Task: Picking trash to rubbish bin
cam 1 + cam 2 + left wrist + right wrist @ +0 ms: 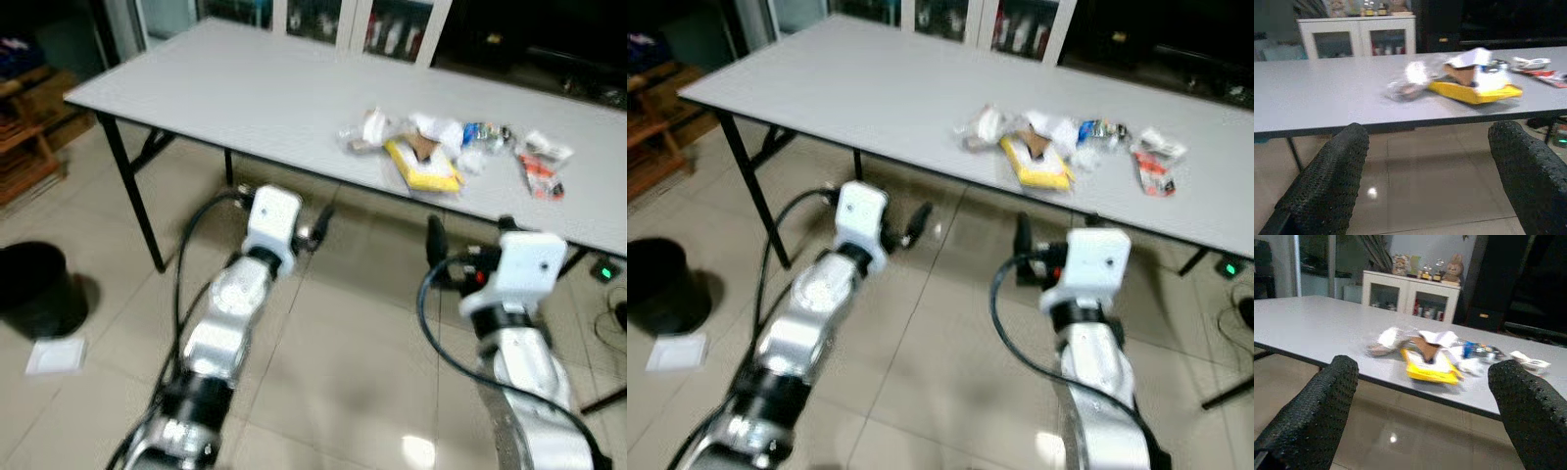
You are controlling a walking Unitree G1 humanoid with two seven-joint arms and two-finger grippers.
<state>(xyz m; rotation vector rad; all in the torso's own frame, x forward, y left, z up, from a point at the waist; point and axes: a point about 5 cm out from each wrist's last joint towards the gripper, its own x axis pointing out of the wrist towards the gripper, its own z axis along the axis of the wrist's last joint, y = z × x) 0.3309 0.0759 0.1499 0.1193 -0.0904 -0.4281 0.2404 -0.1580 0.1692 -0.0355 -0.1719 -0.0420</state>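
Both silver arms reach forward over the tiled floor [323, 333], grippers higher than the tabletop, short of the table [235, 98] edge. From there, largest to smallest: the long grey table spans the scene, with white cabinets [1410, 296] beyond its far side and a black rubbish bin [37, 289] on the floor well off its left end, a white scrap of paper [56, 355] lying just beside the bin. On the table's right half, near the front edge, sits the trash pile [431, 147]: a yellow packet [423, 168], crumpled white wrappers [370, 127], what may be a small blue bottle [478, 134], though blur makes that uncertain, and a red and white wrapper [541, 166] a little further right.

The left gripper [1430, 176] has its jaws spread wide, empty, above the height of the tabletop. The right gripper [1422, 406] is likewise spread and empty. The pile lies ahead of and below both sets of jaws. The yellow packet's long axis runs roughly from back to front of the table, angled slightly. By my judgement the right arm is nearer, since the pile sits almost straight ahead of it, and it must reach forward and come down onto the pile.
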